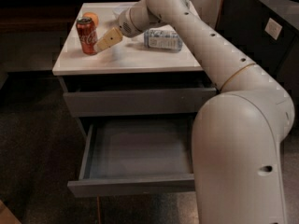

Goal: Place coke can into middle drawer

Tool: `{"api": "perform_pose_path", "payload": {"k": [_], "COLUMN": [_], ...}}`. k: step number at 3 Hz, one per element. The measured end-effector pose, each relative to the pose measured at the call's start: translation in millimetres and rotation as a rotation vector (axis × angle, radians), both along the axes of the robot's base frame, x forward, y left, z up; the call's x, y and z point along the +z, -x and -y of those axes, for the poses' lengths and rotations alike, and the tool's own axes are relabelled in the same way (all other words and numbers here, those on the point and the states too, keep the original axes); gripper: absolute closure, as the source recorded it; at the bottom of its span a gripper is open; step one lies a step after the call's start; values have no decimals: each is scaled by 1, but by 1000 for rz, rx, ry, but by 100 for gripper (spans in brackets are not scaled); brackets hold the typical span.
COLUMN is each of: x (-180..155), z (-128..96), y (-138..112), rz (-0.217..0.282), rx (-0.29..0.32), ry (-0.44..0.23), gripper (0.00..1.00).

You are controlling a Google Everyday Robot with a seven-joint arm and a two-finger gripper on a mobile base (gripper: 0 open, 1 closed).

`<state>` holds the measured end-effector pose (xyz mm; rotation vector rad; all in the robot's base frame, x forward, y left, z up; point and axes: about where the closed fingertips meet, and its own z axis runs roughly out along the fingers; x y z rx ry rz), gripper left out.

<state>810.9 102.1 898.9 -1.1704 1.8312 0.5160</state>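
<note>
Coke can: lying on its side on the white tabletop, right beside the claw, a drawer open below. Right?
No. The camera view shows the coke can standing upright, not on its side. The rest holds: it is on the white tabletop, right beside the claw, with a drawer open below.

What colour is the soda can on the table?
Red with white script, in the camera view. The pincer hovers close beside the coke can.

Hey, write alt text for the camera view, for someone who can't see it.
A white robot arm reaches over a white table, its gripper close beside an upright coke can. An orange sits behind the can and a bottle lies on its side nearby. Below, an open drawer is empty.
</note>
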Motion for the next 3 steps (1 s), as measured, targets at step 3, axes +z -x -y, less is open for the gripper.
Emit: {"api": "perform_pose_path", "payload": {"k": [3], "x": [1], "z": [-82], "y": [-31], "rz": [-29], "rx": [110], "ry": [-108], "gripper": [0]}}
